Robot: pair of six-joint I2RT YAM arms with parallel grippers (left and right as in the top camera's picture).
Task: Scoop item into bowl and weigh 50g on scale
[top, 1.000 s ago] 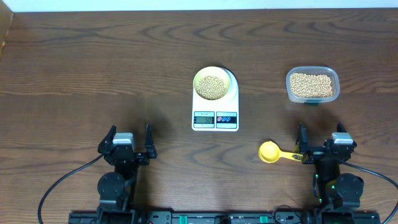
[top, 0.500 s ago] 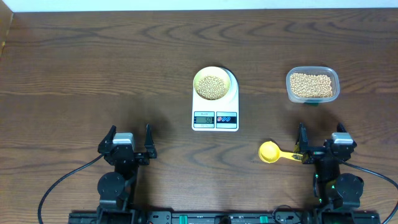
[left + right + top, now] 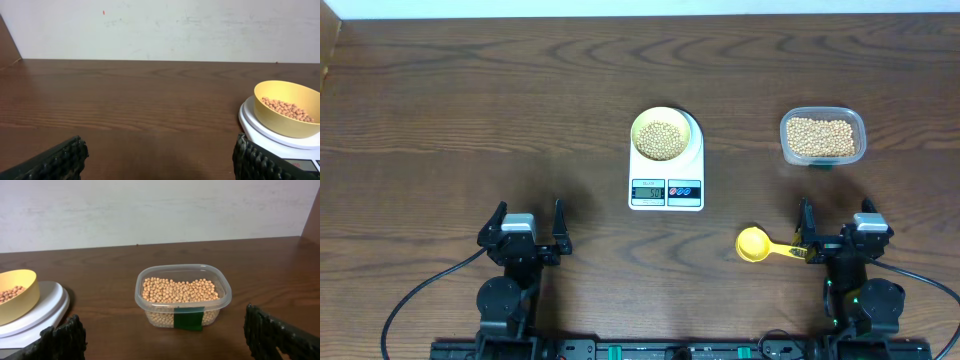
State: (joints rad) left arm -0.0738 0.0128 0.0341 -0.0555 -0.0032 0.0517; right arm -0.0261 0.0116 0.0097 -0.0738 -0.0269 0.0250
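Both the left pincer (image 3: 529, 212) and right pincer (image 3: 836, 213) stood wide, empty; the beans (image 3: 661, 138) looked loose, apt to roll, so the stiff scoop (image 3: 752, 243) wanted gripping by its handle

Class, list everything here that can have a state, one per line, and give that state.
bowl: on the scale, partly filled with beans
scale: display showing digits, unreadable
tub: lidless, nearly full of beans
scoop: empty, lying on the table
left gripper: open, empty
right gripper: open, empty
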